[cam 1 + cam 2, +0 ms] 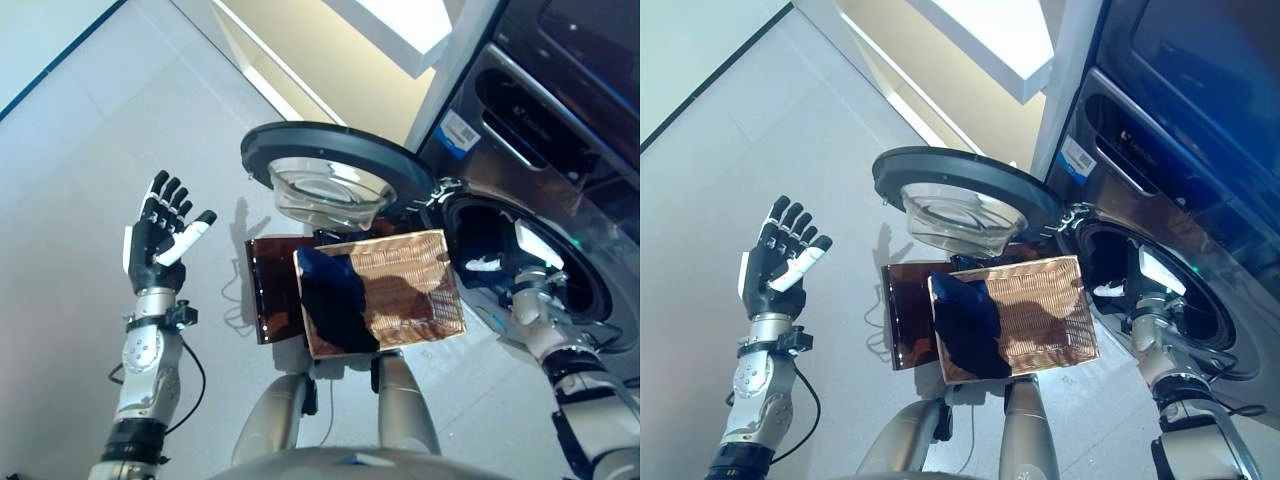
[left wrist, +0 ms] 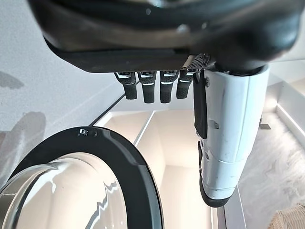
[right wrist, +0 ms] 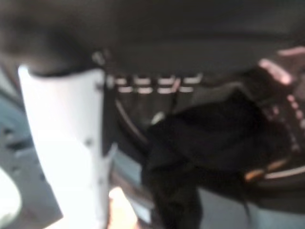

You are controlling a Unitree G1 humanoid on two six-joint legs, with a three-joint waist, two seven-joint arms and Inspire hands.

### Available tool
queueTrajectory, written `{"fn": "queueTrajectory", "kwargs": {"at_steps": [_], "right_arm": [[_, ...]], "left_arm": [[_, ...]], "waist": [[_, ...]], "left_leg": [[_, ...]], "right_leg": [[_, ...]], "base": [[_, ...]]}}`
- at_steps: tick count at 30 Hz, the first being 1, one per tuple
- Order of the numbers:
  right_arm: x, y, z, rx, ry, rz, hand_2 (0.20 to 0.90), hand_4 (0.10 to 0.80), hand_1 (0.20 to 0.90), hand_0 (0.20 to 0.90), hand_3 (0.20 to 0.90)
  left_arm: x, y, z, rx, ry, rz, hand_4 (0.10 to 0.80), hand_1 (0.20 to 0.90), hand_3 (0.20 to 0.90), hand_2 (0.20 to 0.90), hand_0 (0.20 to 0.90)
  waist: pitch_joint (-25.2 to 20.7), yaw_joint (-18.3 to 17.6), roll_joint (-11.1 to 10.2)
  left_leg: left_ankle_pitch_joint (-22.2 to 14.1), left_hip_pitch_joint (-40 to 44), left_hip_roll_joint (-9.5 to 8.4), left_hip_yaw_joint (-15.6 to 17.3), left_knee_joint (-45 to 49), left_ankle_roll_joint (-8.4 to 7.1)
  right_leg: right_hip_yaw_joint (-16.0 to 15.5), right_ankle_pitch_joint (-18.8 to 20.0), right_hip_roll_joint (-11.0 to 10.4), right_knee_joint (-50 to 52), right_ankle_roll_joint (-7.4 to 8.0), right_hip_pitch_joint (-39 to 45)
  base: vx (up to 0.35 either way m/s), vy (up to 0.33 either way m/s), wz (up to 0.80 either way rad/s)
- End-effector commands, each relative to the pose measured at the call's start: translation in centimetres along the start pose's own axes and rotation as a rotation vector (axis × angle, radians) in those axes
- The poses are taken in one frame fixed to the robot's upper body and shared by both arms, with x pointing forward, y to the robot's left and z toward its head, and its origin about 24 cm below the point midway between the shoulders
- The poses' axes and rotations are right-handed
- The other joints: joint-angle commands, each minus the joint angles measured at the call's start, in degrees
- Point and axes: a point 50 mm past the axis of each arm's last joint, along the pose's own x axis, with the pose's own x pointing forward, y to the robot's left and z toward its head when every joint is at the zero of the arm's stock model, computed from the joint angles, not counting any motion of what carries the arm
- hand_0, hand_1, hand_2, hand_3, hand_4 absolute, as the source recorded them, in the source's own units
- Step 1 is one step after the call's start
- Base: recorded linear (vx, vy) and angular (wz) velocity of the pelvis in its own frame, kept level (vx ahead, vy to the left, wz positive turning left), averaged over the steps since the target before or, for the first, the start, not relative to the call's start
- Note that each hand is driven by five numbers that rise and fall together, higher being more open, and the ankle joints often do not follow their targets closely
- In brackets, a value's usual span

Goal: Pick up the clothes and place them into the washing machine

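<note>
The robot's right hand (image 1: 500, 262) is reaching into the drum of the washing machine (image 1: 560, 190), whose round door (image 1: 330, 165) hangs wide open. In the right wrist view a dark garment (image 3: 209, 143) shows just past the hand at the drum's mouth, and the fingers are spread open, not clamped on it. More dark clothes (image 1: 335, 295) sit in the woven basket (image 1: 415, 290) just in front of the machine, so the job looks maybe partway done.

The left hand (image 1: 160, 235) is held up well off to the side, fingers spread, holding nothing.

What could go wrong: if the garment is only draped over the drum's lip, it might slide back out onto the floor when the arm pulls away, or snag on the fingers.
</note>
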Motion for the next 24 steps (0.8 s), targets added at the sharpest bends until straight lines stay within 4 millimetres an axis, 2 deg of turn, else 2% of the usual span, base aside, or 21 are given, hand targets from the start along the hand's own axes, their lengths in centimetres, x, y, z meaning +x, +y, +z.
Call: {"fn": "queueTrajectory", "kwargs": {"at_steps": [1, 4, 5, 9, 14, 17, 19, 24], "right_arm": [[0.8, -2.0, -0.2, -0.127, -0.053, -0.065, 0.900, 0.800, 0.900, 0.900, 0.900], [0.6, -1.3, -0.2, -0.189, -0.069, -0.030, 0.900, 0.800, 0.900, 0.900, 0.900], [0.3, -0.5, 0.0, -0.249, -0.099, 0.008, 0.900, 0.800, 0.900, 0.900, 0.900], [0.1, 0.3, 0.7, -0.292, -0.147, 0.037, 0.900, 0.800, 0.900, 0.900, 0.900], [-0.4, 1.7, 1.2, -0.293, -0.160, 0.066, 0.900, 0.800, 0.900, 0.900, 0.900], [-1.0, 2.8, 2.7, -0.261, -0.225, 0.076, 0.900, 0.800, 0.900, 0.900, 0.900], [-1.3, 3.1, 2.8, -0.257, -0.233, 0.079, 0.900, 0.800, 0.900, 0.900, 0.900], [-3.4, 5.1, 3.9, -0.176, -0.291, 0.107, 0.900, 0.800, 0.900, 0.900, 0.900]], "left_arm": [[0.7, 0.6, 3.6, 0.031, -0.211, 0.006, 0.800, 0.900, 0.900, 0.900, 0.900], [0.8, 0.4, 3.5, 0.032, -0.211, -0.002, 0.800, 0.900, 0.900, 0.900, 0.900], [0.8, 0.3, 3.4, 0.034, -0.206, -0.009, 0.800, 0.900, 0.900, 0.900, 0.900], [0.6, 0.3, 3.2, 0.040, -0.193, -0.007, 0.800, 0.900, 0.900, 0.900, 0.900], [0.6, 0.0, 2.3, 0.029, -0.162, -0.008, 0.800, 0.900, 0.900, 0.900, 0.900], [0.5, -0.1, 1.6, 0.046, -0.131, -0.004, 0.800, 0.900, 0.900, 0.900, 0.900], [0.5, -0.1, 1.5, 0.054, -0.123, -0.005, 0.800, 0.900, 0.900, 0.900, 0.900], [0.1, 0.3, 0.6, 0.087, -0.086, 0.034, 0.800, 0.900, 0.900, 0.900, 0.900]], "waist": [[-5.34, 1.18, -3.23], [-5.24, 1.18, -3.24], [-5.39, 1.17, -3.35], [-5.64, 0.97, -3.51], [-6.18, 0.82, -3.94], [-6.73, 0.57, -4.50], [-6.75, 0.52, -4.63], [-7.15, -0.25, -5.42]], "left_leg": [[-6.24, -0.15, -1.09, -0.23, 2.92, -2.17], [-6.14, 0.00, -0.95, -0.13, 2.69, -2.28], [-6.19, 0.61, -0.80, -0.06, 2.54, -2.35], [-6.56, 1.65, -0.73, -0.22, 2.69, -2.42], [-7.34, 3.95, -0.51, -0.30, 2.99, -2.65], [-8.08, 6.72, 0.05, -0.21, 3.07, -2.96], [-8.25, 7.86, 0.19, -0.23, 2.93, -3.05], [-9.14, 13.30, 0.73, -0.24, 2.63, -3.62]], "right_leg": [[-1.33, 5.67, -0.06, -10.41, -0.89, 2.90], [-1.43, 5.66, -0.04, -10.68, -0.87, 3.26], [-1.53, 5.59, 0.09, -10.81, -0.92, 3.85], [-1.52, 5.36, 0.30, -10.67, -1.02, 4.78], [-1.74, 5.00, 0.37, -11.05, -0.91, 7.82], [-2.04, 4.59, 0.66, -11.68, -0.88, 10.95], [-2.10, 4.46, 0.73, -11.99, -0.90, 12.26], [-2.64, 3.64, 1.12, -13.17, -0.75, 18.71]], "base": [[0.000, 0.000, 0.00], [0.000, 0.000, 0.00], [0.000, 0.000, 0.00], [0.026, -0.015, 0.00], [0.013, -0.007, 0.01], [0.040, -0.026, 0.00], [0.065, -0.030, 0.02], [0.085, -0.039, 0.02]]}}
